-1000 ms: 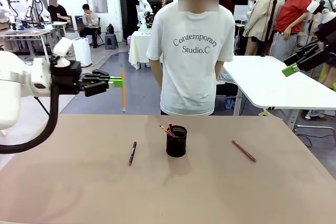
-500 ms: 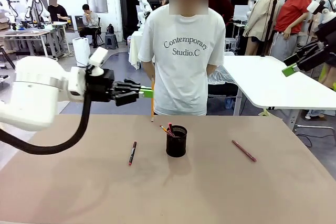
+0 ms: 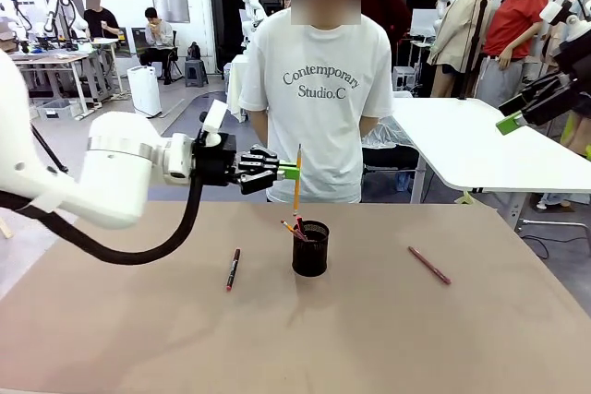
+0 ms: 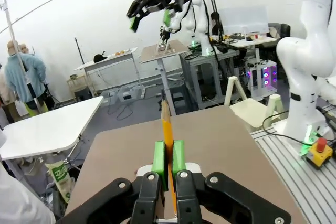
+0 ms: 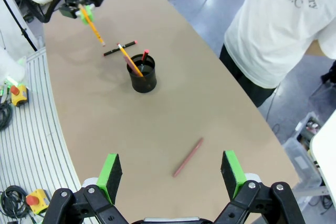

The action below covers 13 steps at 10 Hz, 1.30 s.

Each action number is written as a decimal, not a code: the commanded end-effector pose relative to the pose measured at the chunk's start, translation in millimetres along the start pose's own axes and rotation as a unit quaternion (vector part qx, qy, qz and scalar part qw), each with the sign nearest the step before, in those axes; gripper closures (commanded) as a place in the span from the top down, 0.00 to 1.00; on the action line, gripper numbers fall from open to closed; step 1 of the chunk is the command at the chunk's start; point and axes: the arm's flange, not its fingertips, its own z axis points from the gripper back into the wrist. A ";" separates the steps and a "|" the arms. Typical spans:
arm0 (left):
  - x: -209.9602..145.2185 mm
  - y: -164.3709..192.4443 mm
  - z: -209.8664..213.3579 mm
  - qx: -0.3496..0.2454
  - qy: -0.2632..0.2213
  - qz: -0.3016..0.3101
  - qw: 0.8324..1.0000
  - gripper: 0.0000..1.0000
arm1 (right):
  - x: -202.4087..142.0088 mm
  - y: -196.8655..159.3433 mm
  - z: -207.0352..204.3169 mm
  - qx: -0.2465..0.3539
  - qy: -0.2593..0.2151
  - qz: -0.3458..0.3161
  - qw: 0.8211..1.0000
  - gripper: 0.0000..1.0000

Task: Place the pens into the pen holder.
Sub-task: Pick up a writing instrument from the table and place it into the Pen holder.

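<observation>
Right wrist view, nearest first: right gripper [image 5: 171, 169] high above the brown table [image 5: 94, 114], green pads spread wide, nothing between them. Below it, pinkish-red pen [image 5: 188, 157] flat on the top, well apart from the pen holder [image 5: 143, 74]. Farther along, that black mesh cup upright, with another yellow pencil [image 5: 129, 60] and a red-tipped pen [image 5: 144, 55] leaning inside, ends above the rim. Just beyond the cup, black pen with one red end [image 5: 119, 48] lying flat, not touching it.

Left wrist view: left gripper [image 4: 168, 156] clamped tight on the yellow-orange pencil [image 4: 167, 127], one green pad pressed to each side of the shaft, part of the pencil reaching out past the pads.

Front view, across the table: black pen to the left of the holder, pinkish-red pen to its right, both apart from it. Left arm reaching in level from the left, pencil held nearly upright and slightly tilted in the air, lower tip close above the left side of the cup's rim, near the ends of the two leaning inside. At the far edge, a person in a white printed T-shirt [image 3: 323, 89], standing behind the holder.
</observation>
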 end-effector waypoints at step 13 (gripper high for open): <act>-67.6 45.9 -31.3 0.010 -0.021 0.019 1.000 0.00 | 1.5 1.3 0.8 0.000 -0.006 0.000 1.000 1.00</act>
